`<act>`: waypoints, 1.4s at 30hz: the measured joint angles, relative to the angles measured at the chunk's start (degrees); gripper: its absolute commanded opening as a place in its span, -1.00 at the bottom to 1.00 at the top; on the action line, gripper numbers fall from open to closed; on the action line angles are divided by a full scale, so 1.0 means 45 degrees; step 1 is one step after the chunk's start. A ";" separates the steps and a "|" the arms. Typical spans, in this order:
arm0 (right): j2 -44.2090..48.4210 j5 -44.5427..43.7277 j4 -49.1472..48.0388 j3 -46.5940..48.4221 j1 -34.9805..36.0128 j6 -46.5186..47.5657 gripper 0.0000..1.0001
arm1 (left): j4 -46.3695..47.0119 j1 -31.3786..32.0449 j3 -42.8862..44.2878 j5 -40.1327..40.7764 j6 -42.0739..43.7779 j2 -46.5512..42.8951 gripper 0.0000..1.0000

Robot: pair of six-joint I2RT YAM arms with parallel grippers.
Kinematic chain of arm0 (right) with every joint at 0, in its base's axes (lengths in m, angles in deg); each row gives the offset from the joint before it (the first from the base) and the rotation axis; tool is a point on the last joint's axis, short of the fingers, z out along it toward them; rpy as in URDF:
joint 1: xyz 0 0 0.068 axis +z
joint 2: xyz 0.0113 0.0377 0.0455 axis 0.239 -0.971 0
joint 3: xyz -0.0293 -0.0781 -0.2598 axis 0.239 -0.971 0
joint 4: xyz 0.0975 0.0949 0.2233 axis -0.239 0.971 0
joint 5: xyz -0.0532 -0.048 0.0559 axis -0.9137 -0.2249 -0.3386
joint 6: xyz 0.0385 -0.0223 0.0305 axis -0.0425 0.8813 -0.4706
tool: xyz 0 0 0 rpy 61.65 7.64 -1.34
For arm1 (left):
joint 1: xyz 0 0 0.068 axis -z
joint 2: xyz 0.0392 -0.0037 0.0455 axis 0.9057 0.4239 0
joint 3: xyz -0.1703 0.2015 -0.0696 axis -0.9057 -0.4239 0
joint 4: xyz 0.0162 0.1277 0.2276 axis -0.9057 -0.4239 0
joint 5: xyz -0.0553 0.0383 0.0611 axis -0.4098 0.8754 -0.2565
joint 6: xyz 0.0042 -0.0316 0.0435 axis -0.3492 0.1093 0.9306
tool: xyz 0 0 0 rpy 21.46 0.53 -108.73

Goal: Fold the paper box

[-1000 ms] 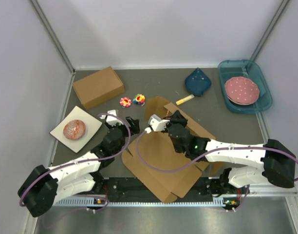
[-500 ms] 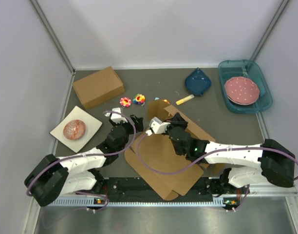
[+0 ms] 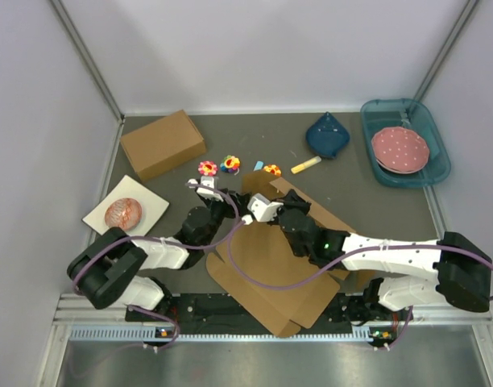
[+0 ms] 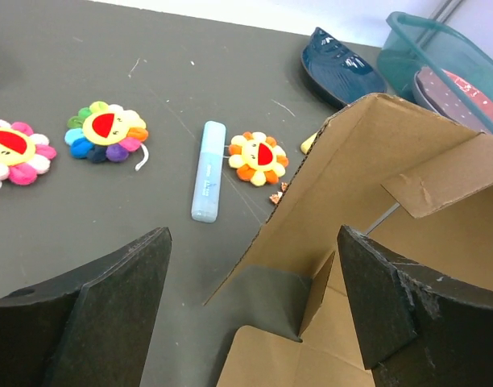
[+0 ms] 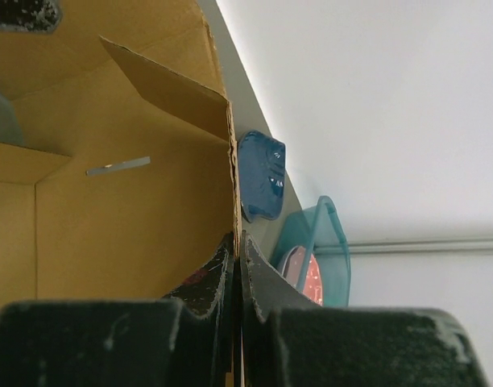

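The right gripper [image 5: 237,251] pinches the plain paper box [image 5: 126,201].

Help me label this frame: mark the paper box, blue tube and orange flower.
paper box [image 4: 367,161]: left wrist view, raised flap.
blue tube [image 4: 208,171]: left wrist view, mid-body.
orange flower [image 4: 257,156]: left wrist view, yellow centre.

The paper box [image 3: 271,266] lies mid-table, cardboard box [image 3: 163,143] back-left, tray [image 3: 438,153] back-right.

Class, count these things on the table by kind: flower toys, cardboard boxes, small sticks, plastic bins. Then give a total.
Flowers: 3 (pink flower, rainbow flower, orange flower)
Boxes: 2 (paper box, closed box)
Sticks: 2 (blue stick, yellow stick)
Bins: 1 (teal bin)
Total: 8
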 measured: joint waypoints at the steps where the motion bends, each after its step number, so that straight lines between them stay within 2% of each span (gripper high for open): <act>1: 0.0000 0.0000 0.0024 0.0019 0.0000 -0.0058 -1.00 | 0.0359 0.0000 -0.0068 -0.0092 0.0049 0.0199 0.78; 6: 0.0000 0.0068 0.0306 0.0160 -0.0015 -0.0209 -1.00 | 0.1443 -0.0049 -0.0107 -0.0316 0.0335 0.1020 0.74; 13: 0.0000 0.0136 0.0369 0.0170 -0.0049 -0.0340 -1.00 | 0.1719 -0.0107 0.0223 -0.0447 0.0539 0.1885 0.51; 14: 0.0000 0.0141 0.0369 0.0175 -0.0058 -0.0369 -1.00 | 0.1758 -0.0107 0.0306 -0.0476 0.0534 0.2050 0.36; 16: -0.0039 0.0136 0.0374 0.0194 -0.0058 -0.0403 -1.00 | 0.1977 -0.0112 0.0330 -0.0539 0.0476 0.2331 0.21; 17: -0.0078 0.0126 0.0442 0.0243 -0.0058 -0.0408 -1.00 | 0.2059 -0.0126 0.0330 -0.0602 0.0423 0.2453 0.01; 20: -0.0262 0.0073 0.0471 0.0374 -0.0063 -0.0418 -1.00 | 0.2453 -0.0126 0.0277 -0.0748 0.0257 0.2637 -0.22; 27: -0.0748 -0.0525 0.0248 0.0466 -0.0063 -0.0447 -1.00 | 0.3036 -0.0131 -0.0311 -0.1219 0.0102 0.2569 -0.52; 30: -0.0894 -0.0738 0.0267 0.0602 -0.0068 -0.0699 -1.00 | 0.3041 -0.0131 -0.0593 -0.1525 0.0083 0.2200 -0.59; 36: -0.0928 -0.0831 0.0267 0.0636 -0.0068 -0.1049 -1.00 | 0.3084 -0.0126 -0.0840 -0.2157 -0.0112 0.1234 -0.95; 42: -0.0928 -0.0879 0.0267 0.0656 -0.0068 -0.1282 -1.00 | 0.3060 0.0180 -0.0918 -0.2628 -0.0272 0.1132 -0.93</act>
